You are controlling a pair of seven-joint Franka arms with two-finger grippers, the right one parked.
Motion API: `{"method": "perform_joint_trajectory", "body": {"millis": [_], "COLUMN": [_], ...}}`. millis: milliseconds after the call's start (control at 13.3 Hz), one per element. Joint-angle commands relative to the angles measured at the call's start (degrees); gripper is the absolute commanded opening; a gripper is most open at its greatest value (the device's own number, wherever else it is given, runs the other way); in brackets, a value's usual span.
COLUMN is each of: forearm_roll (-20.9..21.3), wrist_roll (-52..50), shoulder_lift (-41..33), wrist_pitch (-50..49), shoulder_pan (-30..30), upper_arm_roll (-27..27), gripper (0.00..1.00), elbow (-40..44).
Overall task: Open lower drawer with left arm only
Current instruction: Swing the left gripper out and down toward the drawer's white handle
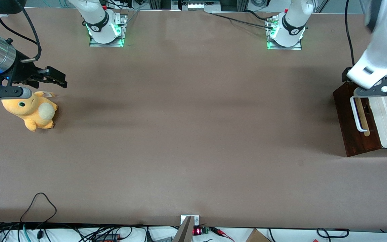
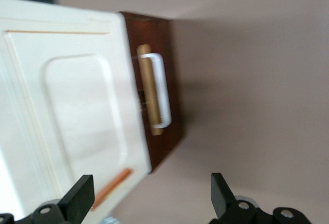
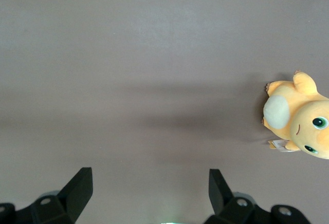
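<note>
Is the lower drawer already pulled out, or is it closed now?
Closed, it seems: the lower drawer shows no pale inside, and its white handle is untouched. The tool hovers open above the cabinet.

We see even, bright overhead light on the table (image 1: 186, 117), with soft shadow bands across it. The left wrist view is blurred, the drawer (image 2: 159, 90) smeared. Below it, the gripper (image 1: 378, 88) fingers look sharp.
</note>
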Motion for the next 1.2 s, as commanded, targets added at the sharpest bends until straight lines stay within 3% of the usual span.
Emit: {"method": "perform_joint_trajectory", "body": {"millis": [0, 300, 450, 600, 1125], "forearm_roll": [10.5, 22.6, 28.8, 34.3, 44.0], "wrist_roll": [-12.1, -25.2, -30.8, -34.0, -38.1], "shoulder_lift": [-0.5, 2.8, 3.7, 7.6, 17.1], "wrist_pitch": [-0.2, 0.9, 6.2, 6.5, 6.4], "shoulder_pan": [-0.1, -0.3, -0.4, -0.4, -0.4], "upper_arm_roll": [-5.2, -6.9, -6.9, -6.9, -3.6], "gripper": [1.00, 1.00, 0.99, 0.98, 0.95], "elbow": [-8.4, -18.6, -24.5, -26.0, -25.3]}}
